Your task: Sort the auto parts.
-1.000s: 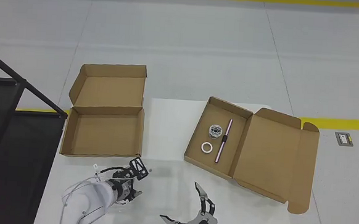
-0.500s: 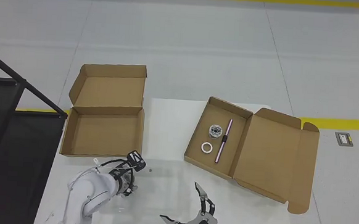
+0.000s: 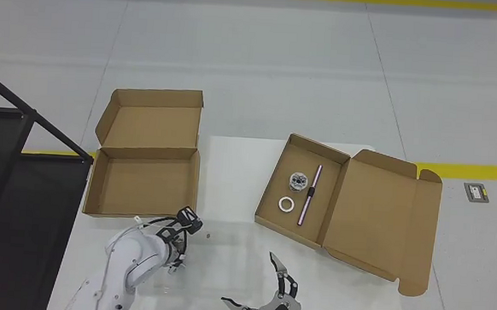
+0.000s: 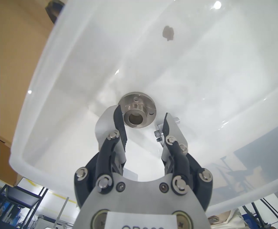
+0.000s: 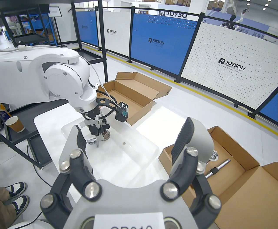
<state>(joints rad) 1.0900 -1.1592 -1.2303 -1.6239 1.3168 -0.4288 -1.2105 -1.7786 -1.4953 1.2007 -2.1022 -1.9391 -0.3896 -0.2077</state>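
The empty cardboard box (image 3: 144,187) lies beyond the left gripper's jaws. The box of sorted parts (image 3: 326,207) lies off to the side of the right gripper's jaws. A part carried to the wrong box would spoil the sort.

The white tray (image 4: 195,65) spreads beneath the left gripper (image 4: 142,112), and its glossy floor would probably let a nudged part skid. The right gripper (image 5: 134,126) hangs over the tray's near end, jaws spread wide with nothing between them.

The left gripper's jaws stand partly open around the flanged metal hub (image 4: 137,108), which rests on the tray floor between them. It sits off-centre, with one pad right at its neck and the other apart. Closing from here could shove the hub sideways, or pinch its round neck so that it squirts out.

A small bracket (image 5: 93,142) lies just beside the jaw that stands apart, so that jaw might snag it or drag it along. A dark speck (image 4: 168,33) sits well ahead of the jaws and looks harmless.
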